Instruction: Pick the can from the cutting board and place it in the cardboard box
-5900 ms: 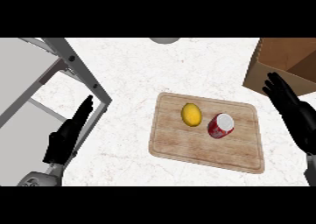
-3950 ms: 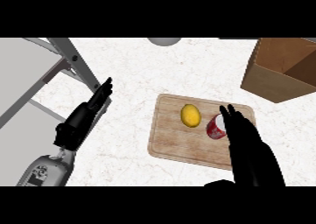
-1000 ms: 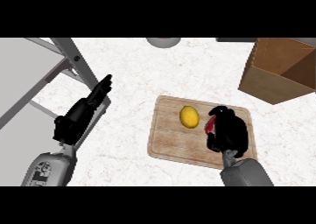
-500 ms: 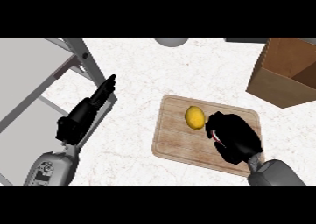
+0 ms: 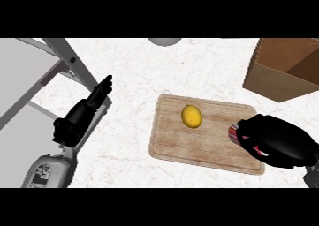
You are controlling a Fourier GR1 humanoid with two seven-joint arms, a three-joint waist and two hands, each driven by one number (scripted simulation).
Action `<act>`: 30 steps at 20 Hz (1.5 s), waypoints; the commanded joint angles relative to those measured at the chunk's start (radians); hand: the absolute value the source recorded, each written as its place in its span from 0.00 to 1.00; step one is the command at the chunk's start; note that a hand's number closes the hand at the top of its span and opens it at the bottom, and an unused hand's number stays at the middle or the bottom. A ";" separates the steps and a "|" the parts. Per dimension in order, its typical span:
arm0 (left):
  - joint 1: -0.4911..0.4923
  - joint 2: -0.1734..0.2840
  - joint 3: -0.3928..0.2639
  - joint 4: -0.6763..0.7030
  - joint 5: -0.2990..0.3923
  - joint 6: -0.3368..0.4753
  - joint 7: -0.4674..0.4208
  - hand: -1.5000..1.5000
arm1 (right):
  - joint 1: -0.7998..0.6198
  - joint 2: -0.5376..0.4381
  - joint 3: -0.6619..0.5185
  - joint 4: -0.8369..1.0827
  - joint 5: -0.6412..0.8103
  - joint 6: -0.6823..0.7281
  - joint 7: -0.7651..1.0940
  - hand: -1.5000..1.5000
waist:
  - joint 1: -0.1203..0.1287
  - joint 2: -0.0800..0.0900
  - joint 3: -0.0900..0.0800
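Head view: the right hand (image 5: 282, 145) is curled over the can (image 5: 234, 133) at the cutting board's (image 5: 187, 145) four o'clock edge. Best lift straight up before swinging toward the cardboard box (image 5: 289, 66) at one o'clock. The left hand (image 5: 83, 115) rests open at nine o'clock.

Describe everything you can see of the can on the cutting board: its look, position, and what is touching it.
Only a sliver of the red and white can shows, at the right end of the light wooden cutting board. The robot's black right hand is curled round it and hides most of it, so its top, label and tilt cannot be made out. It sits to the right of the yellow lemon, apart from it, and below the open brown cardboard box.
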 commanded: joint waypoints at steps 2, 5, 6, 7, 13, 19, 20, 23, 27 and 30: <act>0.007 -0.001 0.007 -0.006 0.002 0.007 0.001 0.50 | 0.015 -0.151 -0.157 0.040 -0.215 -0.055 -0.361 1.00 | -0.028 0.005 0.001; 0.033 0.010 0.019 -0.010 0.004 0.008 -0.012 0.50 | 0.033 -0.244 -0.258 0.117 -0.340 -0.024 -0.556 1.00 | -0.031 0.004 -0.001; 0.047 0.009 0.013 -0.019 0.003 0.005 -0.022 0.50 | 0.053 -0.260 -0.274 0.142 -0.377 -0.014 -0.626 1.00 | -0.032 0.001 0.000; 0.029 0.006 0.016 -0.022 0.001 0.012 -0.004 0.50 | 0.059 -0.277 -0.295 0.176 -0.428 0.015 -0.692 1.00 | -0.029 0.004 -0.001; 0.031 -0.013 -0.013 -0.017 -0.012 0.012 -0.009 0.50 | 0.035 -0.407 -0.445 0.323 -0.698 0.188 -0.793 1.00 | -0.015 0.006 -0.003; 0.029 -0.011 -0.024 -0.025 -0.017 0.006 -0.011 0.50 | 0.037 -0.521 -0.492 0.449 -0.857 0.294 -0.814 1.00 | 0.021 0.007 -0.005; 0.006 0.011 -0.003 -0.008 -0.007 -0.010 0.000 0.50 | 0.045 -0.529 -0.484 0.477 -0.861 0.298 -0.821 1.00 | 0.022 0.012 -0.005; -0.007 -0.013 -0.035 -0.006 -0.016 -0.012 -0.009 0.50 | -0.009 -0.557 -0.485 0.513 -0.919 0.332 -0.780 1.00 | 0.052 0.016 -0.006; -0.015 -0.018 -0.045 0.010 -0.021 -0.018 -0.016 0.50 | -0.031 -0.570 -0.455 0.571 -0.936 0.340 -0.777 1.00 | 0.065 0.019 -0.006; -0.055 -0.026 -0.042 0.023 -0.020 -0.015 -0.001 0.50 | -0.069 -0.573 -0.419 0.567 -0.954 0.356 -0.742 1.00 | 0.077 0.022 -0.007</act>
